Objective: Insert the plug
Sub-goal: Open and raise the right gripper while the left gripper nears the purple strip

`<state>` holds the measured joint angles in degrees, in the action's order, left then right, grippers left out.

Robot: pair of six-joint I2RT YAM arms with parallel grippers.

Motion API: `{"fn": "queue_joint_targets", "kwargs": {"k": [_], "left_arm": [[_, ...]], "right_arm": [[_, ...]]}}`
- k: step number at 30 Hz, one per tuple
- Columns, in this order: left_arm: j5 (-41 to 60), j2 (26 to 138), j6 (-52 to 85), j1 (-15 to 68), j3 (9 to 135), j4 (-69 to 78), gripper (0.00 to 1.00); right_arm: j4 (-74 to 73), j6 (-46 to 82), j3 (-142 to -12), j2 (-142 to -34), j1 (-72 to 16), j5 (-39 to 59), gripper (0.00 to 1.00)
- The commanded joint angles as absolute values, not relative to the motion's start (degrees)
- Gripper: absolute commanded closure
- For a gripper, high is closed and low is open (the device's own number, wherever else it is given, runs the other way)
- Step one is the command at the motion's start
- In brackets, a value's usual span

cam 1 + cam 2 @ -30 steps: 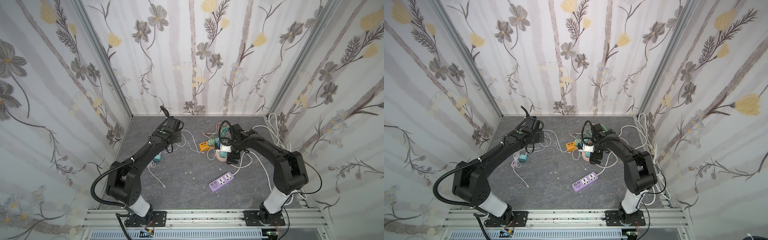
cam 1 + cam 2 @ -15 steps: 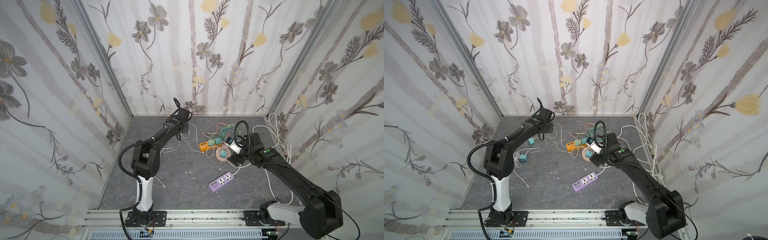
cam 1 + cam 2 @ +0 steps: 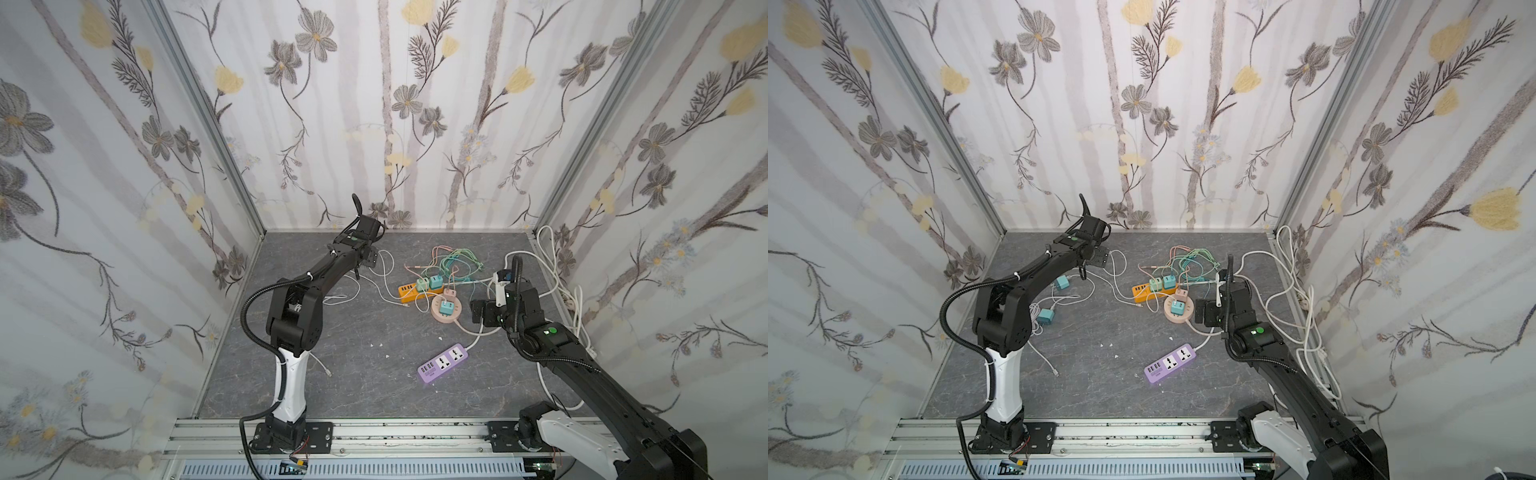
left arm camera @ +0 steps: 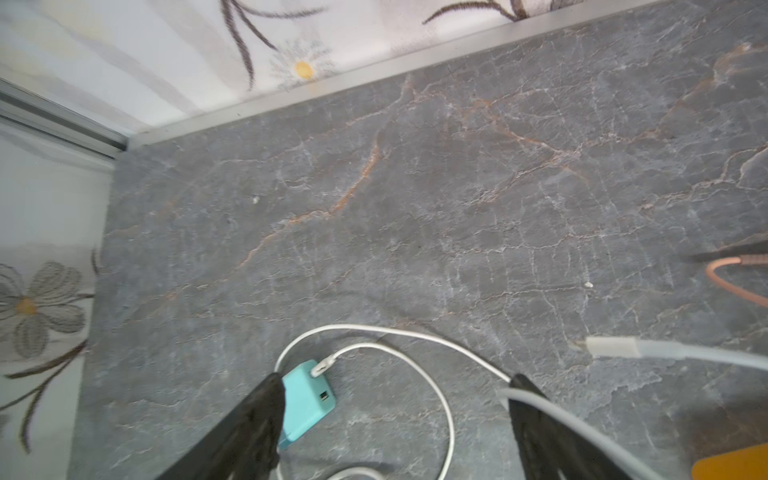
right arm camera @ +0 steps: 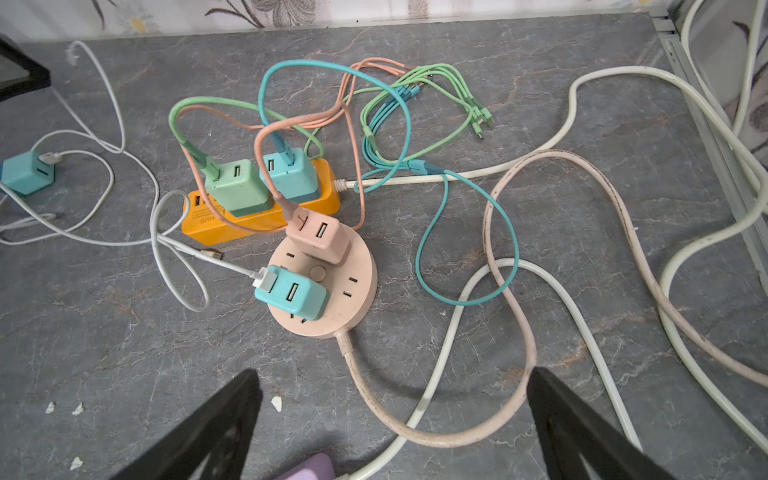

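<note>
The left gripper [image 4: 395, 380] is hanging released beside a turquoise plastic charger cube [image 4: 305, 399]. The right gripper [image 5: 390, 374] is hovering, released, near the round pink plastic socket hub [image 5: 361, 266].

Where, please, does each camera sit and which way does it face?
Top views: high above the front rail, looking down and back over the whole table; left arm and right arm show.
Left wrist: on the left arm, facing the table's back left corner and a teal charger; open left gripper shows.
Right wrist: on the right arm, facing the round power strip and orange power strip; open right gripper shows.
Shared: both top views and the right wrist view show the round power strip.
</note>
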<state>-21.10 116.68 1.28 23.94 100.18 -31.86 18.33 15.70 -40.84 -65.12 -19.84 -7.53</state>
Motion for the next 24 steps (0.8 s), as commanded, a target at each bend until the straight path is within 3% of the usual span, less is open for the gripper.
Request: {"fn": "queue_joint_targets", "kwargs": {"k": [1, 11, 17, 24], "left_arm": [[-24.71, 111.62, -3.88, 23.99, 95.95, -26.64, 0.0], [-19.76, 98.18, 0.89, 23.99, 84.1, -31.91, 0.0], [-20.59, 98.46, -12.14, 23.99, 80.8, -46.41, 0.0], [-2.08, 91.78, -23.97, 23.96, 73.96, -46.53, 0.0]], "right_arm": [[19.3, 21.62, -41.17, -64.64, -19.48, -9.46, 0.01], [18.37, 27.13, -39.09, -64.88, -18.05, -4.2, 0.01], [19.34, 28.69, -38.89, -67.47, -17.84, -4.66, 0.01], [18.9, 27.95, -39.37, -70.22, -17.91, -1.3, 0.01]]}}
